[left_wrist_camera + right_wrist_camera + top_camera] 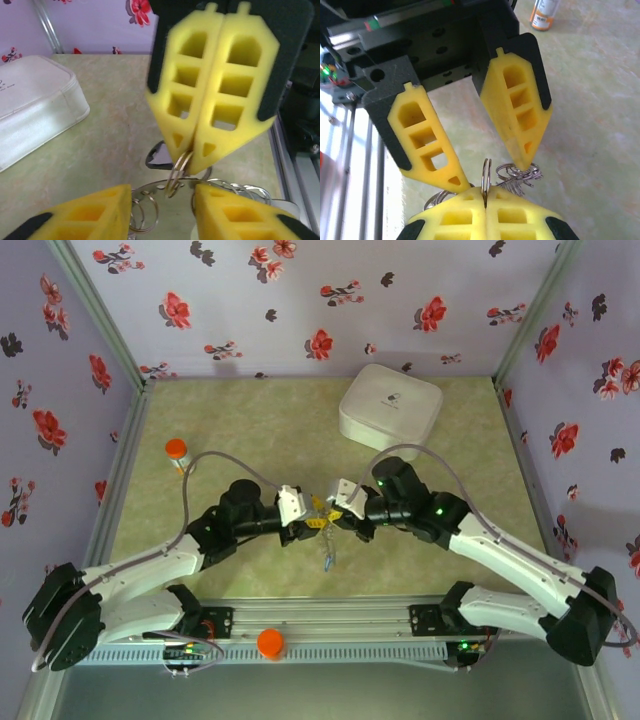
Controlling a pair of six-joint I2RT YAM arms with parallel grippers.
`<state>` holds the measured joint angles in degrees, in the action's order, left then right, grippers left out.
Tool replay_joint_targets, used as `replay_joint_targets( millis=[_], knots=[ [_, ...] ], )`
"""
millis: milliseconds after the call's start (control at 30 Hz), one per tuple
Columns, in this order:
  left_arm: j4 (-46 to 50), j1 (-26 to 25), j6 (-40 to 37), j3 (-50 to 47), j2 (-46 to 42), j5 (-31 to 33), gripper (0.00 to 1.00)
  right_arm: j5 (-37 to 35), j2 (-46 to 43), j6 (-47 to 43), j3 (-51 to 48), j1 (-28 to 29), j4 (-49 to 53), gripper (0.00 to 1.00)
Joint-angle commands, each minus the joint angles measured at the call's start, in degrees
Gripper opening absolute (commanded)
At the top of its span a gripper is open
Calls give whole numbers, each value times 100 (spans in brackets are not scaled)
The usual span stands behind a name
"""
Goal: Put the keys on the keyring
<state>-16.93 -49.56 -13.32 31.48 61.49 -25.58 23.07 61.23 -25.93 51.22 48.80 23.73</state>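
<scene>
Over green tabletop [250, 430], right claw [485, 197] pinches keyring [486, 172], open left claw [161, 195] flanking.

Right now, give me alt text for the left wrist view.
The right gripper is shut on a silver ring, facing the open left gripper. More rings cluster beneath, over the table; a white box sits left.
</scene>
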Motion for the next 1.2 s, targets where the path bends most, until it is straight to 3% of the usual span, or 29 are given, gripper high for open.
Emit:
replay_joint_targets(
  millis=[0, 300, 533, 633, 733, 767, 833, 900, 1067, 1167],
  knots=[
    [736, -15, -476, 275, -43, 205, 30, -700, 181, -685, 415, 179, 678, 0],
    [499, -10, -454, 313, 16, -233, 18, -731, 558, -961, 824, 310, 903, 0],
    [401, -1, -421, 314, 125, -464, 16, -653, 733, -922, 883, 396, 644, 0],
    [354, -1, -405, 321, 109, -507, 4, -646, 755, -905, 876, 409, 608, 0],
    [128, -1, -296, 275, 78, -622, 0, -569, 648, -749, 769, 383, 456, 0],
    [45, -1, -251, 240, 65, -651, 0, -479, 556, -668, 649, 328, 338, 1],
    [-212, 1, -161, 134, 24, -665, 0, -213, 279, -350, 327, 81, -33, 17],
    [-598, -1, -24, -44, -8, -666, 0, 233, -43, -31, -21, -222, -398, 25],
    [-1813, 7, 492, -400, 63, -795, 0, 585, -471, 333, -510, -450, -823, 26],
    [-1955, 8, 574, -418, 68, -887, 0, 607, -515, 366, -508, -450, -685, 23]
  ],
)
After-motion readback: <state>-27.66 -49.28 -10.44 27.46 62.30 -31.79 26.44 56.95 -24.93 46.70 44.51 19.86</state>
